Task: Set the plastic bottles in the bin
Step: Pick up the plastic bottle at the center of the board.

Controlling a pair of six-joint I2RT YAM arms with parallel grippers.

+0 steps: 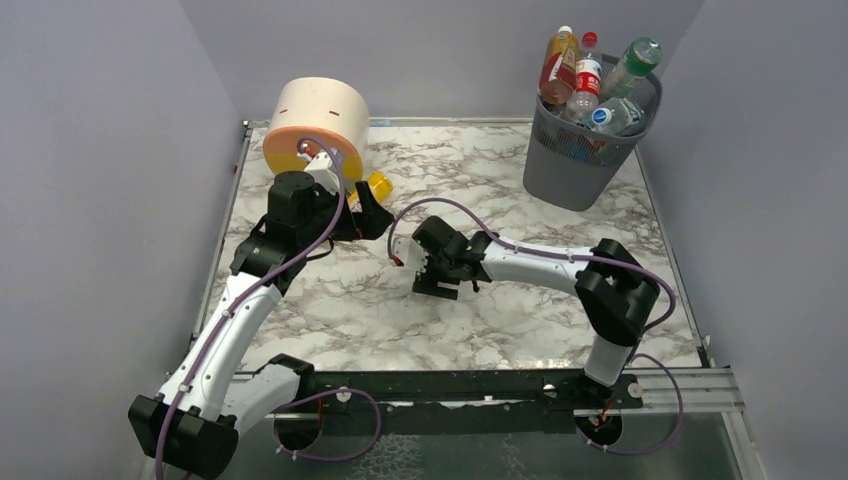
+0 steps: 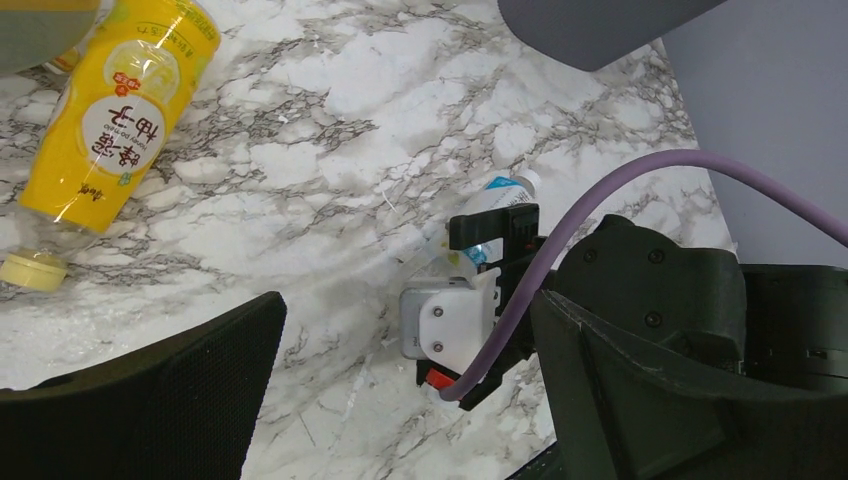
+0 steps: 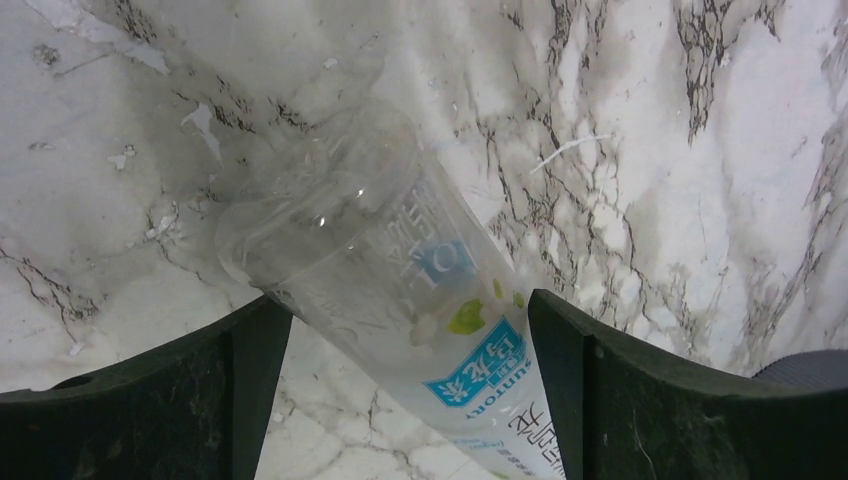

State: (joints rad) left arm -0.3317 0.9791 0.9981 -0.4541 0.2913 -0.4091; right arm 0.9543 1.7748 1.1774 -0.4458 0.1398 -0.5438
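A clear bottle with a blue label (image 3: 380,250) lies on the marble table. My right gripper (image 3: 410,330) is open and straddles it, one finger on each side; in the top view (image 1: 438,280) the gripper hides the bottle. The left wrist view shows the bottle's white-capped end (image 2: 505,188) sticking out past it. A yellow bottle (image 1: 378,186) lies on its side by the drawer unit, also in the left wrist view (image 2: 120,110). My left gripper (image 1: 372,215) is open and empty just beside it. The grey mesh bin (image 1: 575,165) at the back right holds several bottles (image 1: 586,75).
The round beige-orange drawer unit (image 1: 315,125) stands at the back left, right behind my left gripper. Grey walls close in the table on the left, back and right. The bin's base also shows in the left wrist view (image 2: 590,25).
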